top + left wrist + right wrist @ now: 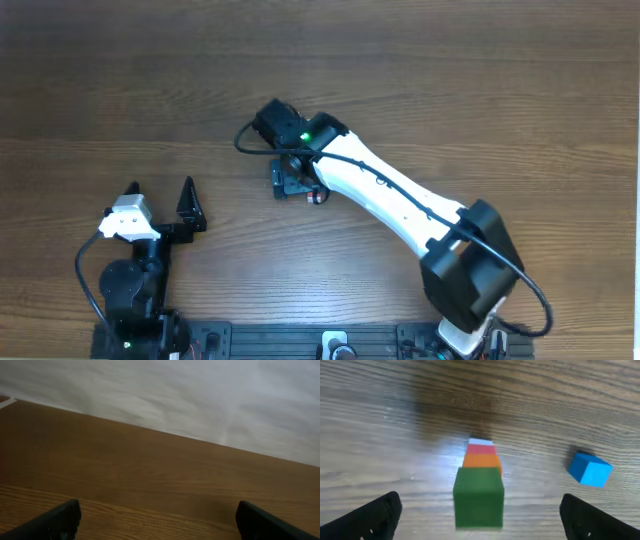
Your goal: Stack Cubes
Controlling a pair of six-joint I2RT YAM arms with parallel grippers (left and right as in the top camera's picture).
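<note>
Top view: left end effector [160, 195] is raised over the left of the wood surface [480, 90], fingers spread. Right arm [390, 195] reaches to the middle w/ the right end effector [290, 182] hanging there.

Left wrist view: own fingers [55, 522] wide apart over the surface, white wall [200, 395] behind.

Right wrist view: right end effector's fingers spread wide, one each side of a stack [479, 480], not touching it. Green cube [478, 497] on top, then orange cube [481, 461], red cube [481, 449], and a pale cube [480, 441] at the bottom. Blue cube [590, 469] lies alone on the surface, apart from the stack
</note>
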